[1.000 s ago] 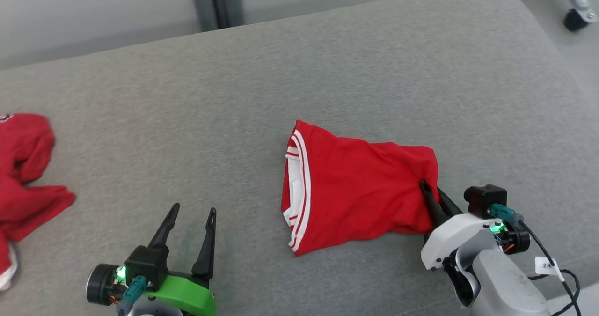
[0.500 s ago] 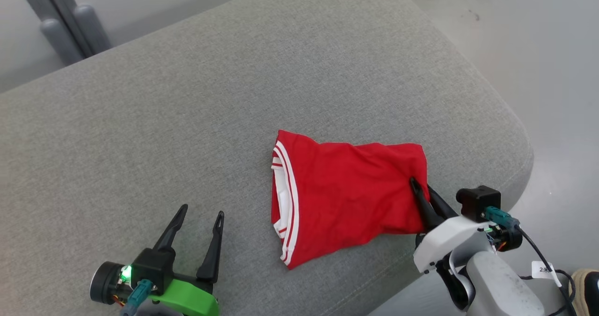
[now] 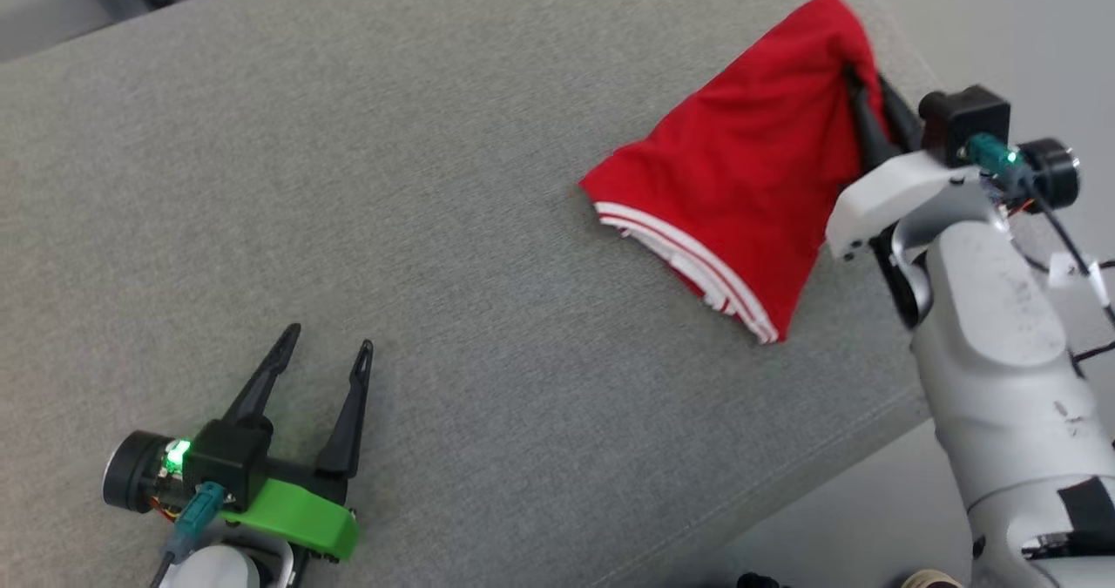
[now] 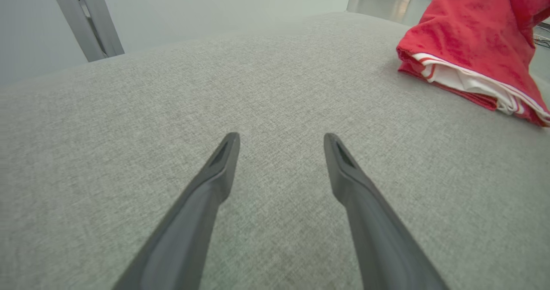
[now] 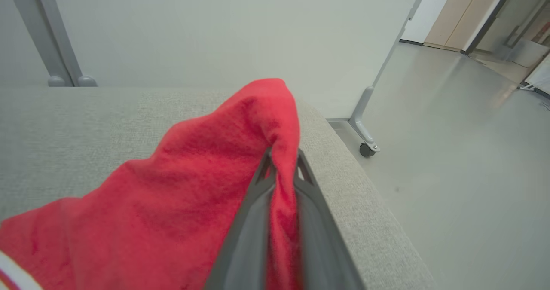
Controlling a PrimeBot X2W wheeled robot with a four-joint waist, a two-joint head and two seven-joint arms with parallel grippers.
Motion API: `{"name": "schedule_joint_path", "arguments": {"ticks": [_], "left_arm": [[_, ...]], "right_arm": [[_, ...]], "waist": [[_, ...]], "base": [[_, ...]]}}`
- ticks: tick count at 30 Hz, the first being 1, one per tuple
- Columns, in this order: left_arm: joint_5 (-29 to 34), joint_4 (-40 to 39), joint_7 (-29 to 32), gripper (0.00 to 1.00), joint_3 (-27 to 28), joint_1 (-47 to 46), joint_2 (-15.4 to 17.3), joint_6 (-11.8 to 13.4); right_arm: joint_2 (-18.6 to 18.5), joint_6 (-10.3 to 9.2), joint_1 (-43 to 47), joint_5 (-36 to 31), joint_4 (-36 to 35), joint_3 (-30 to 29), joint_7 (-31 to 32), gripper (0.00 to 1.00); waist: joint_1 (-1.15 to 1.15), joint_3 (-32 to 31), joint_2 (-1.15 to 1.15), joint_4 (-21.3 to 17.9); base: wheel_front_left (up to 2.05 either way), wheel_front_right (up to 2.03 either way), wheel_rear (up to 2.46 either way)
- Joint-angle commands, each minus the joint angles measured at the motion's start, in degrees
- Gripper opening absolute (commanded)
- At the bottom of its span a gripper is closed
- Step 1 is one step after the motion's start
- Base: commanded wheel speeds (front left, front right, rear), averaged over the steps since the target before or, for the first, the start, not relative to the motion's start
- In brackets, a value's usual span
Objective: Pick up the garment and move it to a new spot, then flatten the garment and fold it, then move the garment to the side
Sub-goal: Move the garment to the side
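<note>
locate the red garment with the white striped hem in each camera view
head view: red garment with white striped hem, upper right, pinched by right gripper
left wrist view: garment, top right corner
right wrist view: garment, lower left to centre
shared landmark: grey fabric cushion beneath it

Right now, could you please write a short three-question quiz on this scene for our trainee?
1. True or false: the left gripper is shut on the red garment.
2. The right gripper is: A, open and empty; B, shut on the garment; C, open beside the garment.
3. What colour are the stripes along the hem that lies on the grey cushion?

Key
1. False: it stands open, apart from the garment.
2. B.
3. White.
</note>
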Motion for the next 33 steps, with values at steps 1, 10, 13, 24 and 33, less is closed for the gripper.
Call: {"name": "schedule_joint_path", "arguments": {"ticks": [1, 10, 13, 24, 33], "left_arm": [[-0.3, -0.4, 0.1, 1.00, -0.3, -1.5, 1.0, 0.2], [-1.2, -1.0, 0.0, 1.00, -1.9, -4.1, 3.2, 0.2], [-1.4, -0.6, 0.1, 1.00, -1.7, -3.8, 3.4, 0.2], [-0.9, 1.1, 0.2, 1.00, -2.2, -3.6, 1.7, 0.2], [0.8, 4.3, 0.1, 1.00, 2.4, -3.3, -1.8, 0.2]], "right_arm": [[-0.1, -0.11, -2.0, -4.4, 0.6, -2.4, 0.8, 0.00], [-0.1, -0.11, -5.9, -31.0, -8.6, -29.8, 9.0, 0.00], [-0.2, -0.11, -6.0, -33.5, -11.3, -34.1, 9.0, 0.00], [-0.1, -0.11, -5.1, -35.2, -14.6, -39.6, 6.1, 1.00], [-0.2, -0.11, -8.2, -24.4, -5.2, -30.8, -0.4, 1.00]], "waist": [[0.00, 6.5, 0.00, 6.5], [0.00, 9.5, 0.00, 10.9], [0.00, 9.5, 0.00, 11.1], [0.00, 6.4, 0.00, 11.2], [0.00, 0.5, 0.00, 13.6]], "base": [[0.00, 0.00, 0.00], [0.00, 0.00, 0.00], [0.00, 0.00, 0.00], [0.00, 0.00, 0.00], [0.00, 0.00, 0.00]]}}
